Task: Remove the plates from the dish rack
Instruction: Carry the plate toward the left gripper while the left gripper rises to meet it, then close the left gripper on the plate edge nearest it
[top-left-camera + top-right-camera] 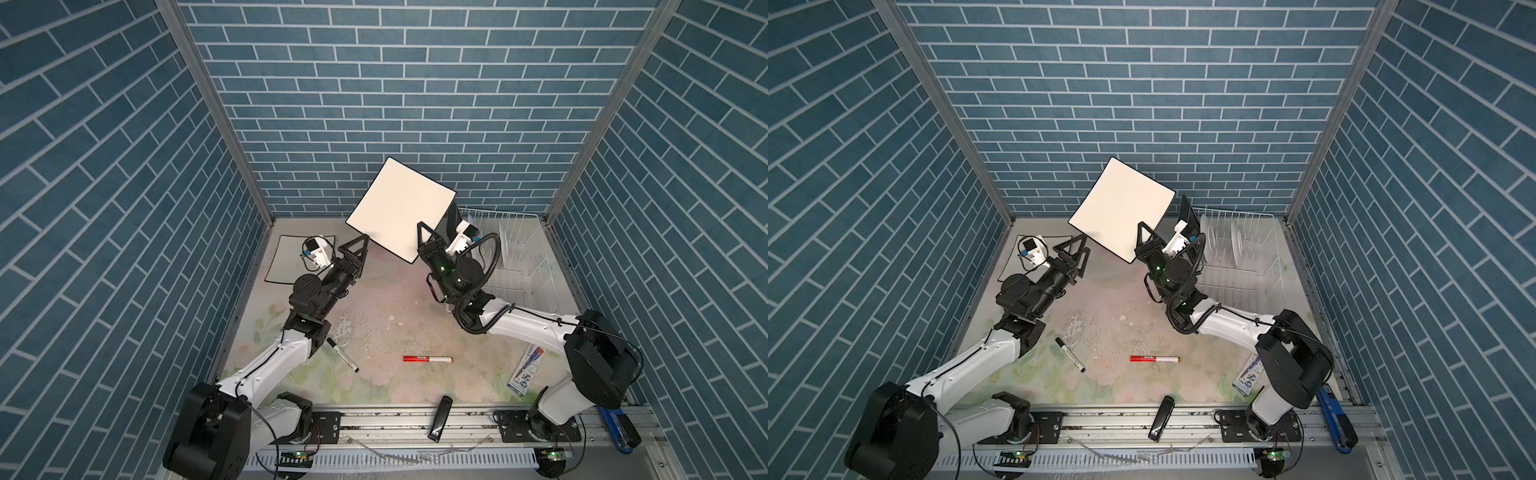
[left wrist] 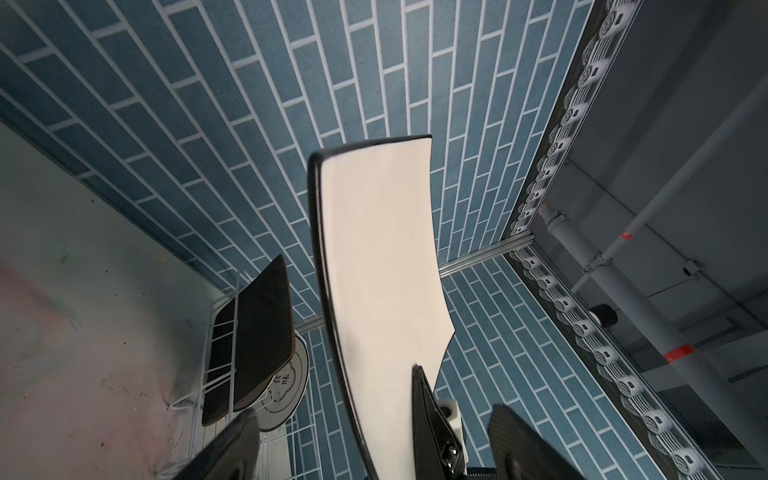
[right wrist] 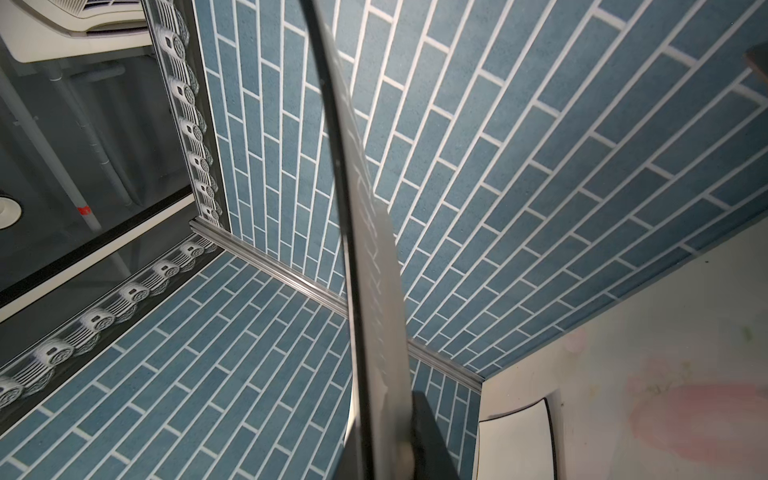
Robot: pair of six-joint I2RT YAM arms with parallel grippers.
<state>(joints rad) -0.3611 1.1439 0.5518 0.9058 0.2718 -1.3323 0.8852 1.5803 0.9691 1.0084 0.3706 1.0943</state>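
The right gripper [image 1: 426, 237] clamps a square white plate [image 1: 399, 208], tilted in the air over the back of the table [image 1: 395, 316]. The left gripper [image 1: 362, 252], fingers spread wide, flanks its lower edge. A black plate [image 1: 451, 220] and a round plate [image 2: 286, 386] stand in the dish rack [image 1: 519, 249]. A second white plate [image 1: 286, 257] lies flat at back left.

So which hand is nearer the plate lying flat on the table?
Left. The left hand hovers beside the flat plate; the right hand, gripping the raised plate, is farther away.
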